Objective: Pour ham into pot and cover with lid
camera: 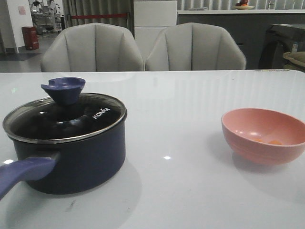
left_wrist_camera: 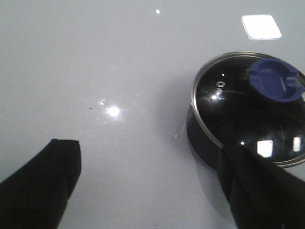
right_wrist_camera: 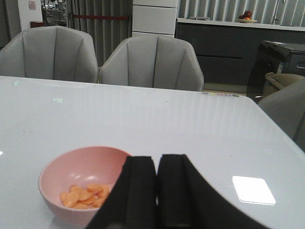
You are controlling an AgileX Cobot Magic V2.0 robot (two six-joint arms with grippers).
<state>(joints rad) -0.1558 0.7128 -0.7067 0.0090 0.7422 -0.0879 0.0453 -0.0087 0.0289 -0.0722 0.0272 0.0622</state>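
Note:
The dark navy pot [camera: 71,157] stands at the table's left with its blue-purple handle [camera: 24,174] pointing toward me. The glass lid [camera: 66,119] with the blue knob [camera: 63,89] rests on it. The pot and lid [left_wrist_camera: 248,119] also show in the left wrist view, beside my open left gripper [left_wrist_camera: 152,186], which holds nothing. The ham [right_wrist_camera: 83,195], several flat orange bits, lies in a pink bowl [camera: 264,136] at the right. My right gripper [right_wrist_camera: 157,191] is shut and empty, just beside the bowl [right_wrist_camera: 71,181]. Neither gripper shows in the front view.
Two grey chairs [camera: 143,47] stand behind the table's far edge. A bright light reflection [right_wrist_camera: 253,190] lies on the glossy white tabletop [camera: 181,109] to the right of the right gripper.

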